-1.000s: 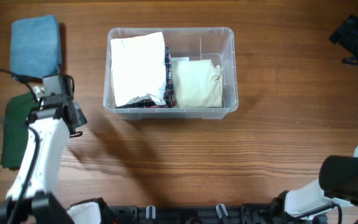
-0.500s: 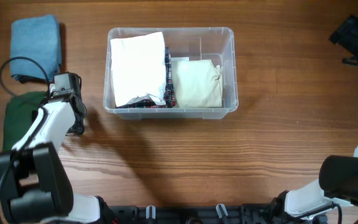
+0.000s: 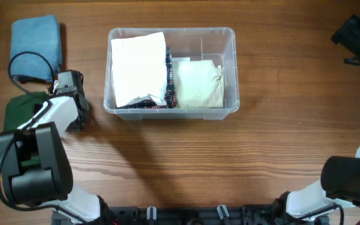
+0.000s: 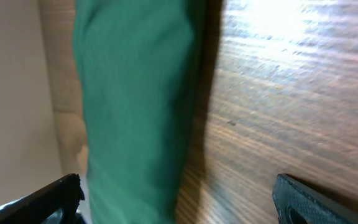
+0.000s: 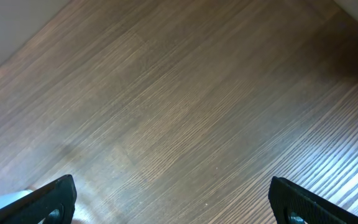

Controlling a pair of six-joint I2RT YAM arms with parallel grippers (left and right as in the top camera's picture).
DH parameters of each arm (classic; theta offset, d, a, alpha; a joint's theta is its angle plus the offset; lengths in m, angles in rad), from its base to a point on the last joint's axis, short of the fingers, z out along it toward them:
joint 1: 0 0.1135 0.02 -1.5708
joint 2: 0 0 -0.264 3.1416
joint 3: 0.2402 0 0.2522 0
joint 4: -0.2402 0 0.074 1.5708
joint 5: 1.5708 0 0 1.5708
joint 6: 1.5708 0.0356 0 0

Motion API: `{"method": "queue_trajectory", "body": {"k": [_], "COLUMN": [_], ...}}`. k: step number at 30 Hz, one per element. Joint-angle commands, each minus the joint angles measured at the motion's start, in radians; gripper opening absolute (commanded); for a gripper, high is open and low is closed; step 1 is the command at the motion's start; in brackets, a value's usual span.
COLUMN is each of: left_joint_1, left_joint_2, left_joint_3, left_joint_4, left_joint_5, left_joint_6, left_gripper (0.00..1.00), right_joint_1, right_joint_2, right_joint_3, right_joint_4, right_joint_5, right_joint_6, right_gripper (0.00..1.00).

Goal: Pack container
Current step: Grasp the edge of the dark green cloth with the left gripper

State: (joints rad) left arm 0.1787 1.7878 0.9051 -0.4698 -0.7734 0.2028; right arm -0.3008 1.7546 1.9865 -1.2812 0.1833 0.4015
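Overhead, the container [image 3: 170, 29] sits on the far middle of the table [image 3: 280, 125]. It is already partly packed: a white folded cloth [image 3: 139, 65] fills its left side and a cream folded cloth [image 3: 197, 84] lies on the right. A dark plaid piece [image 3: 169, 75] shows between and under them.

Well to the left, outside the bin, a green folded cloth [image 3: 19, 107] lies on the wood with a blue folded cloth [image 3: 36, 40] just beyond it. The left arm hangs over the green one.

In the left wrist view the left gripper [image 4: 176, 190] has its fingers spread wide with nothing between them. The green cloth runs under the left finger and bare wood under the right.

I judge the step in hand to be fetching the green cloth. The next move likely calls for centring over the fold, lowering, pinching a thick edge, and carrying it to the bin.

The right gripper [image 5: 173, 193] is also spread apart and empty, over bare wood at the table's right edge.

Much of the green cloth is hidden under the left arm from above. The left wrist picture is blurred, but the gripper hangs just above the table. How much room the bin has left is hard to judge.
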Motion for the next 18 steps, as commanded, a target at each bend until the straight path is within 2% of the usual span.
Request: {"method": "queue_trajectory", "body": {"k": [1,6,9,18], "left_joint_1": [0.021,0.074,0.101,0.156], "left_joint_2": [0.027,0.035,0.043,0.084], "left_joint_3": [-0.008,-0.008,-0.008,-0.008], "left_joint_4": [0.019,0.047,0.04,0.057], "left_joint_5": [0.211,0.212,0.164,0.117], "left_joint_6": [0.004,0.115,0.204,0.243], "left_gripper": [1.0,0.99,1.0,0.99], "right_joint_1": [0.002,0.002,0.002,0.002], "right_joint_2": [0.01,0.01,0.01,0.01], "right_joint_3": [0.001,0.001,0.001,0.001], "right_joint_4": [0.002,0.002,0.002,0.002], "right_joint_5": [-0.008,-0.008,-0.008,-0.008], "right_joint_6": [0.018,0.018,0.018,0.018], "right_gripper": [1.0,1.0,1.0,1.0]}}
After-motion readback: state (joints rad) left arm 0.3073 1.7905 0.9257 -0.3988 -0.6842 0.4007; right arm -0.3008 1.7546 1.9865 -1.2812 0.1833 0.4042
